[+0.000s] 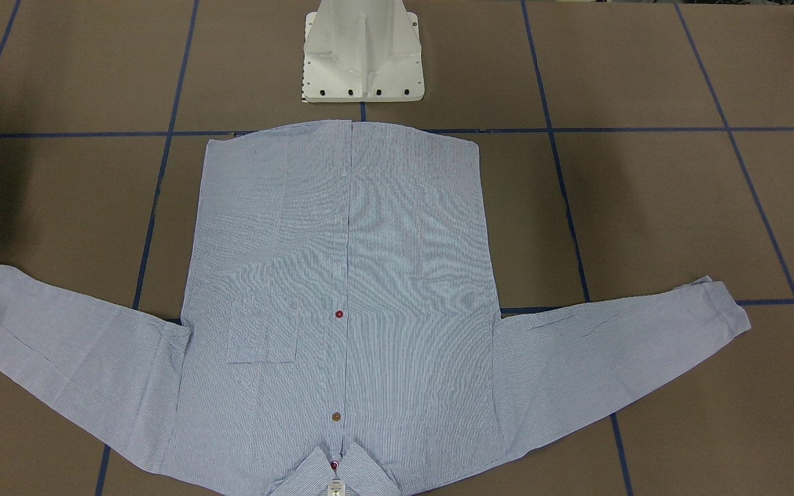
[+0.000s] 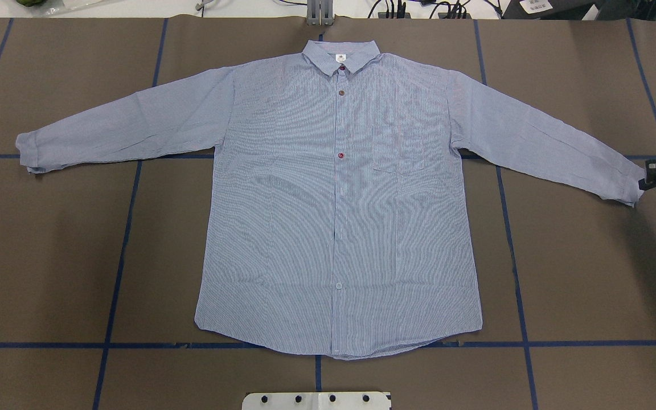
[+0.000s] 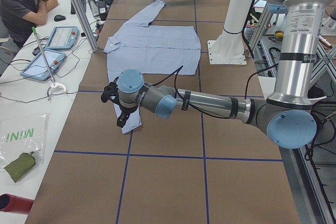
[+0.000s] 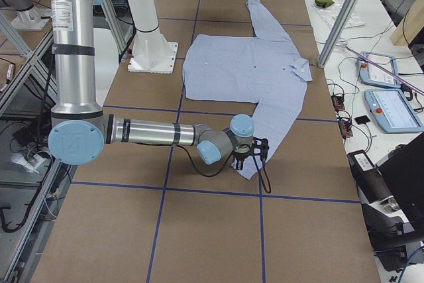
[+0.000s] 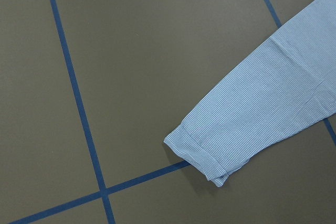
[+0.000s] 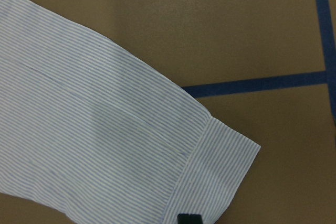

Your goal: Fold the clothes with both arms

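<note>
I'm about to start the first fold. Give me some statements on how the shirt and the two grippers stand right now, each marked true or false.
1. The shirt lies flat with its button side up. True.
2. Its collar is the part nearest the robot's white base. False: the hem is nearest the base, and the collar is at the far edge.
3. Both sleeves are folded over the body. False: they lie spread out to the sides.
4. The right gripper is at a sleeve cuff. True.
5. The left gripper is over the collar. False: it is by the other cuff.
</note>
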You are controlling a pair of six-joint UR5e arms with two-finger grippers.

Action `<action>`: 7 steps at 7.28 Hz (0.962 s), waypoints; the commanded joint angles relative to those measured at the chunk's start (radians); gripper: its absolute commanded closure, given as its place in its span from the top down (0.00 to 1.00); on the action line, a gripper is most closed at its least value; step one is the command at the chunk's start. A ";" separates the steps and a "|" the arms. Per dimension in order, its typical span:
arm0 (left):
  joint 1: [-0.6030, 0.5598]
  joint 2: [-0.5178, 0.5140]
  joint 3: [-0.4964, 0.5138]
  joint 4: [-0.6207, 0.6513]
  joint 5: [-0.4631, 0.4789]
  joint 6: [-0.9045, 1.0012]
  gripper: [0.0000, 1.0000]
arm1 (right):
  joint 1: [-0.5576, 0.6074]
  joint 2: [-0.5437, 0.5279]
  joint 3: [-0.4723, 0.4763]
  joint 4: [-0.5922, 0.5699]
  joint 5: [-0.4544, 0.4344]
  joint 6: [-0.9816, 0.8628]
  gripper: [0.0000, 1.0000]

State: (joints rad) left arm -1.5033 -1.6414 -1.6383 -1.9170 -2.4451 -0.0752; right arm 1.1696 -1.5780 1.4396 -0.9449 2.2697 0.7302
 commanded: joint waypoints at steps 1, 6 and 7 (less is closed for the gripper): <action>0.000 0.000 0.000 -0.001 0.000 0.000 1.00 | -0.027 -0.002 -0.007 -0.002 -0.012 -0.003 0.44; 0.000 0.000 0.000 -0.001 0.000 0.000 1.00 | -0.048 -0.004 -0.024 -0.005 -0.039 -0.005 0.44; 0.000 0.000 -0.002 -0.001 0.000 0.000 1.00 | -0.048 0.000 -0.033 -0.009 -0.039 -0.005 0.43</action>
State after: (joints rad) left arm -1.5033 -1.6414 -1.6387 -1.9175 -2.4452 -0.0751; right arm 1.1222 -1.5807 1.4169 -0.9495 2.2305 0.7256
